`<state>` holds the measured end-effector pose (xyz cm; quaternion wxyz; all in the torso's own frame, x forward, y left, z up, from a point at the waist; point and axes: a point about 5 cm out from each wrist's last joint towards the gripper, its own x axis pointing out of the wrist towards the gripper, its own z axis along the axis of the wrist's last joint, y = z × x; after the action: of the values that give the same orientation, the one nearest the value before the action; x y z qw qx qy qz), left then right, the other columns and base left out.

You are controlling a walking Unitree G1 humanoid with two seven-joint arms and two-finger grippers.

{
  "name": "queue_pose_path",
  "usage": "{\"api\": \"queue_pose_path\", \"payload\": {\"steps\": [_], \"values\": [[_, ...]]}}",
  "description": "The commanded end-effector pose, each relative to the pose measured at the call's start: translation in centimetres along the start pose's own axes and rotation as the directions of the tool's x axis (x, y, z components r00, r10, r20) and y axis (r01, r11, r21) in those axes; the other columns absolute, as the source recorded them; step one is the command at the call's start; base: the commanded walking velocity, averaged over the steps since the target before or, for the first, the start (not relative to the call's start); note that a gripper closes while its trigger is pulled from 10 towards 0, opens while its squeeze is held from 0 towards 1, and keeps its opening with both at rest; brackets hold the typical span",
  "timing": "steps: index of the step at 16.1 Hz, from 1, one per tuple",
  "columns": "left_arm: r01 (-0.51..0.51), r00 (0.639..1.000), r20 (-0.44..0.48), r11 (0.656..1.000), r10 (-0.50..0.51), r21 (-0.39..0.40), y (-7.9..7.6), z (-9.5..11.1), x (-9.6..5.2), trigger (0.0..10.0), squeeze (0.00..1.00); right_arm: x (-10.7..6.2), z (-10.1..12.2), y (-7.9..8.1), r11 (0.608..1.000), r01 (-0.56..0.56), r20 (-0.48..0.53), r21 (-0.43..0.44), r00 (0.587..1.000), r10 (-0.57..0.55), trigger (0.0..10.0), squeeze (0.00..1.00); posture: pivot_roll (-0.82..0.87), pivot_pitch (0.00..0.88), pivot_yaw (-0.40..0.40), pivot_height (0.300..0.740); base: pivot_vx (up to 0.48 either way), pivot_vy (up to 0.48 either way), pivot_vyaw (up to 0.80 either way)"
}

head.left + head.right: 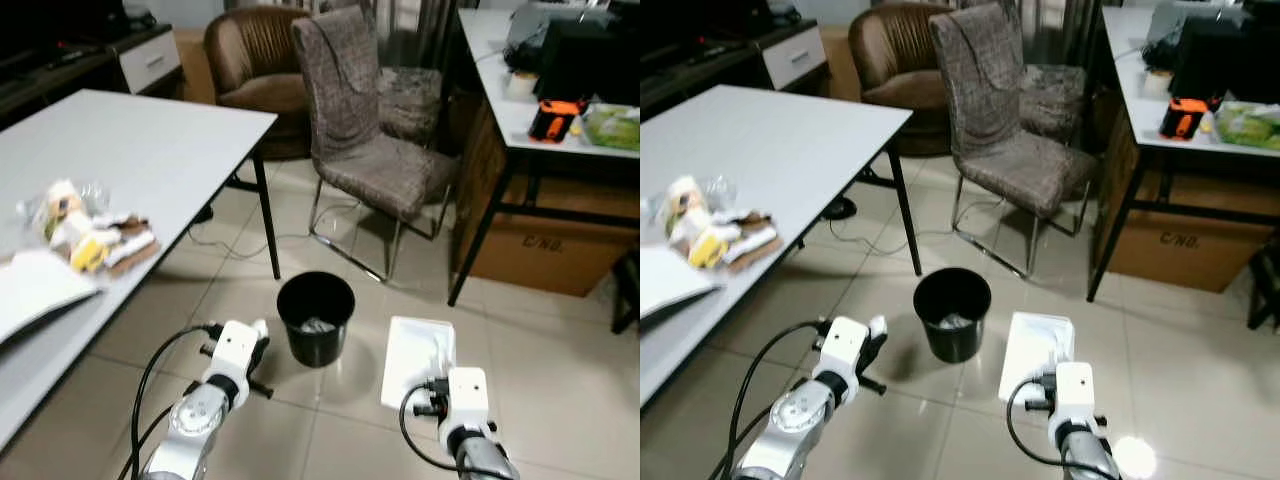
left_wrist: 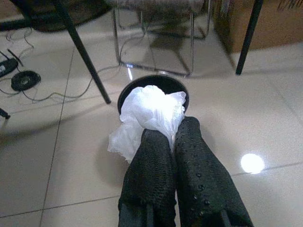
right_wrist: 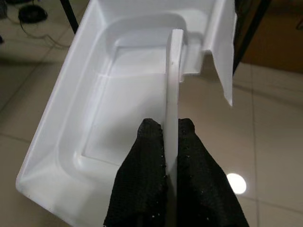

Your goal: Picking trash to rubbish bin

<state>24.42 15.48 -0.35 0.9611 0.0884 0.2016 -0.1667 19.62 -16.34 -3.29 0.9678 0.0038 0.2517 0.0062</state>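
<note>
The black rubbish bin (image 1: 315, 318) stands on the tiled floor just ahead of both arms, between them: slightly forward and to the right of the left end effector (image 2: 173, 142), forward and to the left of the right end effector (image 3: 171, 142). It already has some pale trash at its bottom.

The left end effector is clenched on a crumpled white plastic bag (image 2: 147, 116), its 2 black fingers (image 2: 151, 161) pressed together on the bag's lower part. In the left wrist view the bag hangs directly in line with the bin's mouth, which lies just beyond and below it. This arm looks the nearer of the 2 to the opening, so I judge a short reach forward, then a release, would drop the bag in.

The right end effector is grasping a white foam tray (image 3: 118, 109) by a thin upright wall, the fingers pinching it from either side. The tray's long axis runs straight away from the end effector, along the fingers' own line, and from the head camera it sits well to the right of the bin. It looks wider than the bin's mouth, so it would probably need tilting end-first once swung left over the rim.

On the white worktop (image 1: 150, 140) to the left of the left arm, a heap of wrappers (image 1: 85, 235) lies near the edge, presumably further trash to collect.
</note>
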Motion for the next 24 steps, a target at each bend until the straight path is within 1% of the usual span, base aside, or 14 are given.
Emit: {"api": "queue_pose_path", "payload": {"steps": [1, 2, 5, 6, 8, 10, 13, 14, 17, 18, 21, 24], "values": [[0.008, 1.0, -0.012, 1.0, -0.008, 0.026, 0.4, -0.2, 0.0, 10.0, 0.0, 0.2, 0.2, 0.5, 1.0, -0.006, 0.013, 0.008, 1.0, 0.006, 10.0, 0.0, -0.08, 0.0, 0.059, 0.74, 0.42, 0.0, 0.0], [0.006, 1.0, -0.015, 1.0, -0.006, 0.028, 0.4, -0.2, 0.1, 10.0, 0.0, 0.4, 0.3, 0.6, 1.0, -0.022, 0.015, -0.004, 1.0, 0.022, 10.0, 0.0, -0.08, 0.0, 0.06, 0.74, 0.416, 0.0, 0.0], [-0.037, 0.999, -0.023, 0.999, 0.037, 0.001, 1.0, -0.3, 0.3, 10.0, 0.0, 0.6, 0.4, 0.9, 0.998, -0.06, 0.01, -0.012, 0.998, 0.06, 10.0, 0.0, -0.08, 0.0, 0.051, 0.74, 0.419, 0.0, 0.0], [-0.047, 0.999, -0.023, 0.999, 0.046, -0.022, 0.9, -0.3, 0.3, 10.0, 0.0, 0.7, 0.5, 0.7, 0.997, -0.075, 0.01, -0.034, 0.997, 0.075, 10.0, 0.0, -0.09, 0.0, 0.051, 0.74, 0.42, 0.0, 0.0], [-0.03, 0.999, -0.029, 0.999, 0.029, -0.024, 0.4, -0.7, 0.3, 10.0, 0.0, 0.8, 0.6, 0.4, 0.995, -0.082, 0.0, -0.058, 0.997, 0.083, 10.0, 0.0, -0.11, 0.0, 0.015, 0.74, 0.42, 0.0, 0.0], [-0.044, 0.999, -0.032, 0.998, 0.043, -0.038, 0.2, -0.9, 0.4, 10.0, 0.0, 0.7, 0.5, 0.5, 0.986, -0.133, -0.021, -0.104, 0.991, 0.132, 10.0, 0.0, -0.11, 0.0, -0.003, 0.74, 0.42, 0.0, 0.0], [-0.054, 0.998, -0.037, 0.998, 0.052, -0.039, 0.1, -1.1, 0.4, 10.0, 0.0, 0.8, 0.4, 0.6, 0.969, -0.19, -0.046, -0.156, 0.982, 0.185, 10.0, 0.0, -0.1, 0.0, -0.018, 0.74, 0.423, 0.0, 0.0], [-0.056, 0.998, -0.036, 0.998, 0.055, -0.037, 0.3, -1.2, 0.3, 10.0, 0.0, 0.9, 0.4, 0.6, 0.969, -0.19, -0.053, -0.158, 0.981, 0.184, 10.0, 0.0, -0.09, 0.0, -0.017, 0.74, 0.416, 0.0, 0.0], [-0.062, 0.998, -0.035, 0.998, 0.061, -0.022, 1.0, -1.3, 0.0, 10.0, 0.0, 0.9, 0.1, 0.9, 0.967, -0.198, -0.071, -0.161, 0.979, 0.189, 10.0, 0.0, -0.08, 0.0, -0.007, 0.74, 0.42, 0.0, 0.8], [-0.06, 0.998, -0.036, 0.998, 0.06, -0.017, 1.1, -1.3, 0.0, 10.0, 0.0, 0.9, -0.1, 0.9, 0.975, -0.185, -0.074, -0.126, 0.982, 0.176, 10.0, 0.0, -0.08, 0.0, -0.005, 0.74, 0.424, 0.0, 0.0], [-0.032, 0.999, -0.032, 0.999, 0.032, 0.004, 1.0, -1.0, 0.3, 10.0, 0.0, 0.7, -0.5, 1.1, 0.973, -0.188, -0.078, -0.132, 0.981, 0.179, 10.0, 0.0, -0.09, 0.0, 0.006, 0.74, 0.423, 0.0, 0.0], [-0.028, 0.999, -0.028, 1.0, 0.028, 0.005, 1.0, -0.8, 0.4, 10.0, 0.0, 0.6, -0.6, 1.1, 0.975, -0.182, -0.075, -0.127, 0.982, 0.173, 10.0, 0.0, -0.09, 0.0, 0.019, 0.74, 0.42, 0.0, 0.0]]}}
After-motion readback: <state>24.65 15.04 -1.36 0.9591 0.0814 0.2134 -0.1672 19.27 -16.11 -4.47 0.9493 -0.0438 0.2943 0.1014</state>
